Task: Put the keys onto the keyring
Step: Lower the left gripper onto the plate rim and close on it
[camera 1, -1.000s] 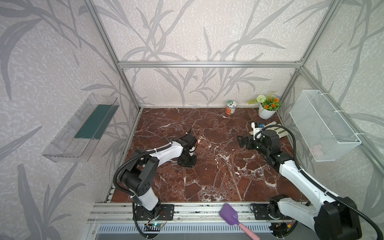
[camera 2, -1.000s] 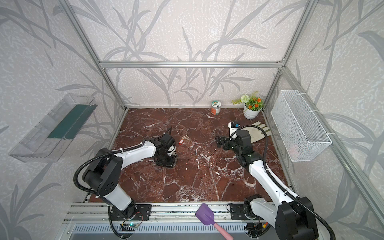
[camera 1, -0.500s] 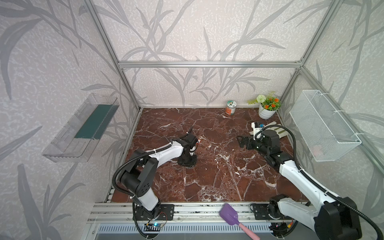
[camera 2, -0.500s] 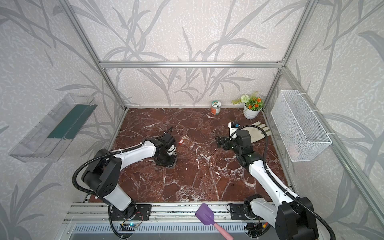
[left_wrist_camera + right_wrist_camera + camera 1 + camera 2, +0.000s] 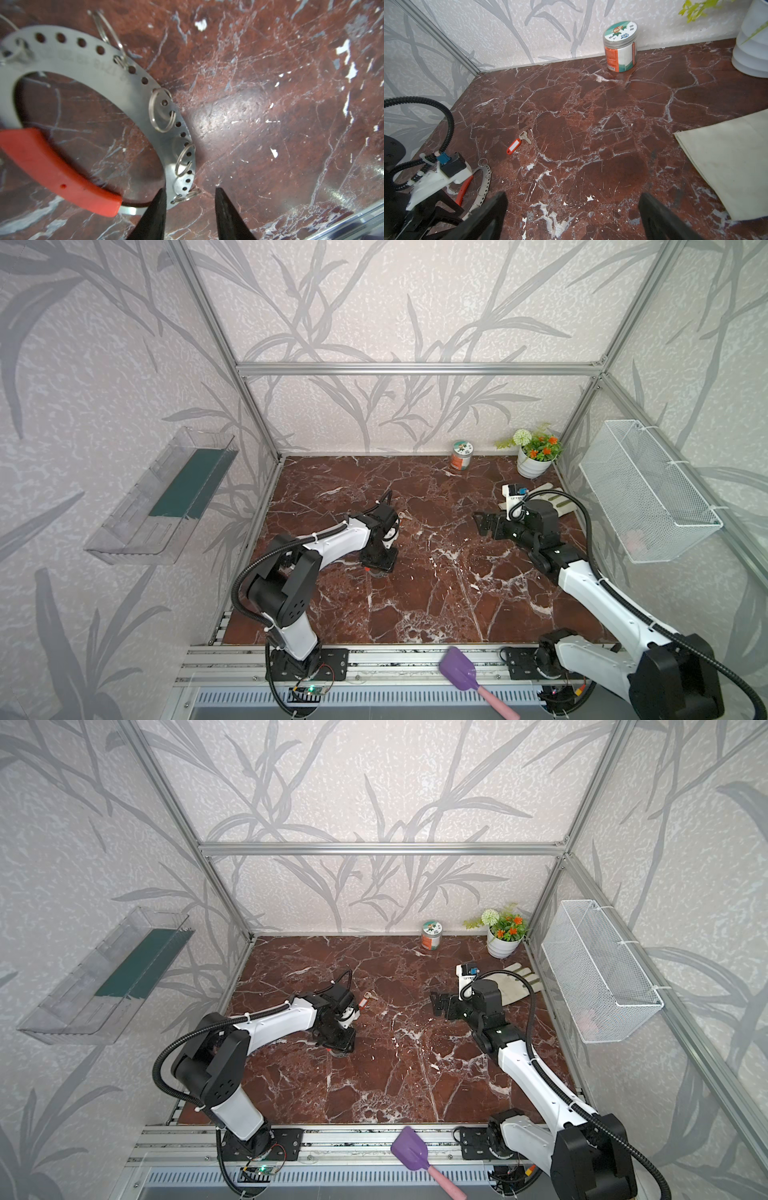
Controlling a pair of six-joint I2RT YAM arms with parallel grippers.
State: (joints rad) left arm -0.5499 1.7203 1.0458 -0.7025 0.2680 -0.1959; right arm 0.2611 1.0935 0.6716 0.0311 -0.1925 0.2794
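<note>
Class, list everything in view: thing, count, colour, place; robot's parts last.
key tag: one, red-orange, on table
keyring: one, silver-grey with red, table's left
split rings: several, silver, on keyring
jar: one, orange-labelled, back wall
flower pot: one, white, back right
glove: one, pale, right side
basket: one, white wire, right wall
shelf: one, clear, left wall
spatula: one, purple, front rail
left gripper: one, black, open over keyring
right gripper: one, black, open, empty

Top views look down from high front; wrist cams low & close, both catching keyring point(image 5: 133, 87)
</note>
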